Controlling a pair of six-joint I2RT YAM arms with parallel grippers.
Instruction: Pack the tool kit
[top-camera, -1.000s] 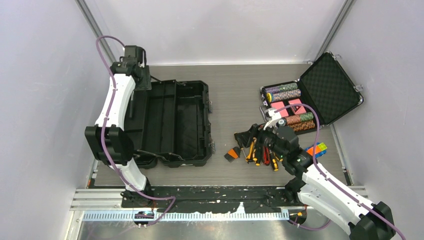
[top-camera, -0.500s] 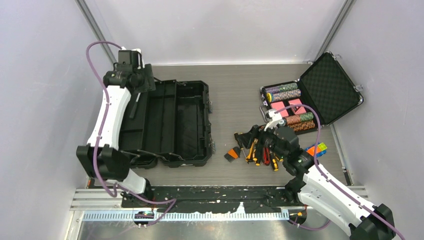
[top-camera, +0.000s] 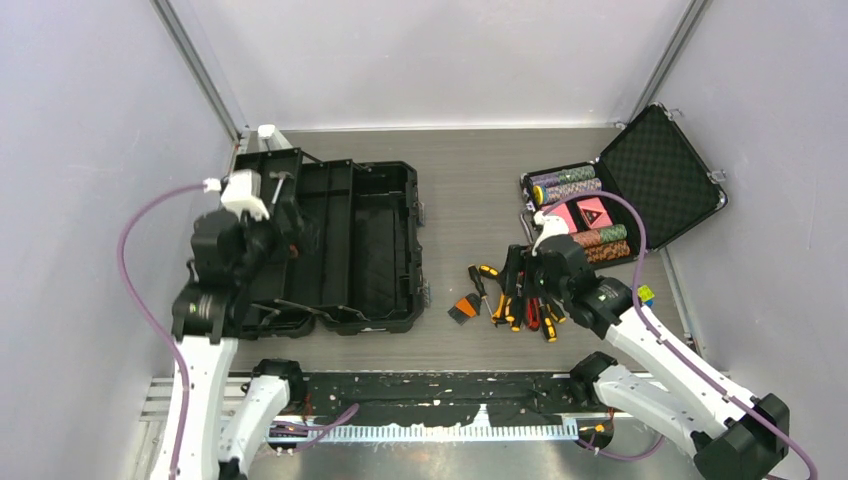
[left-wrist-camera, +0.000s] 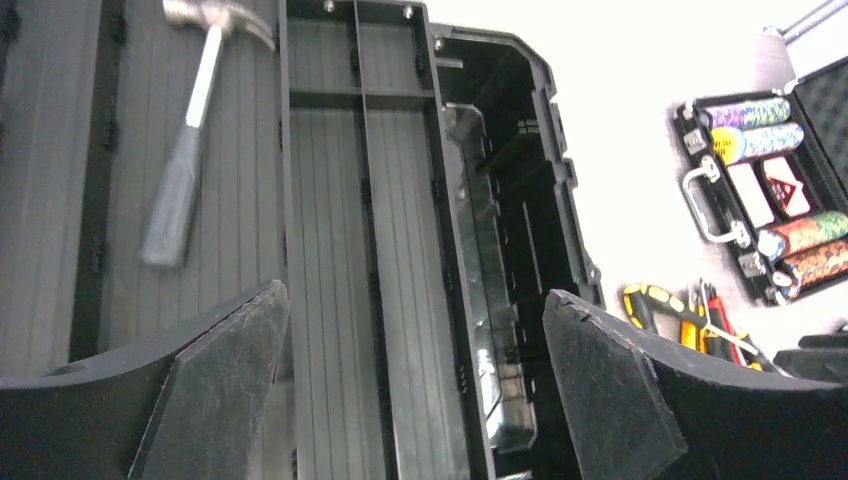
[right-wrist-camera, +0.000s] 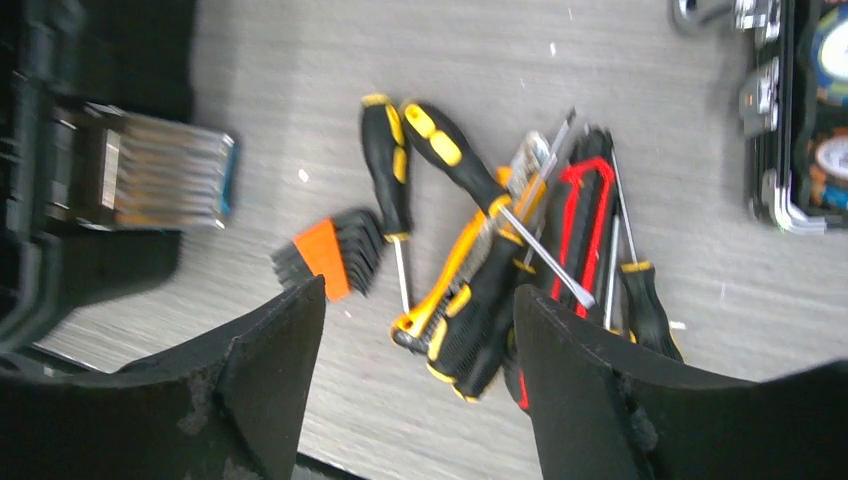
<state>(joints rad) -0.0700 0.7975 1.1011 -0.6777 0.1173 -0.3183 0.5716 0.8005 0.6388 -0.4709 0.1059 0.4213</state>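
The tool kit's black toolbox lies open on the left of the table, its lid folded out to the left. A hammer with a steel head and grey handle rests inside the lid half. Above the box's near-left part hovers my left gripper, open and holding nothing. To the right of the box is a pile of yellow-black screwdrivers and red pliers, with an orange hex-key set beside it. My right gripper hangs open just above this pile.
A smaller foam-lined case with poker chips stands open at the back right. A coloured cube sits near the right arm. The toolbox's blue-edged latch juts toward the tool pile. Walls close in on both sides.
The left gripper opened and left the hammer in the lid half, then the arm swung back from the far-left corner toward the near side. The right gripper shifted slightly over the tools.
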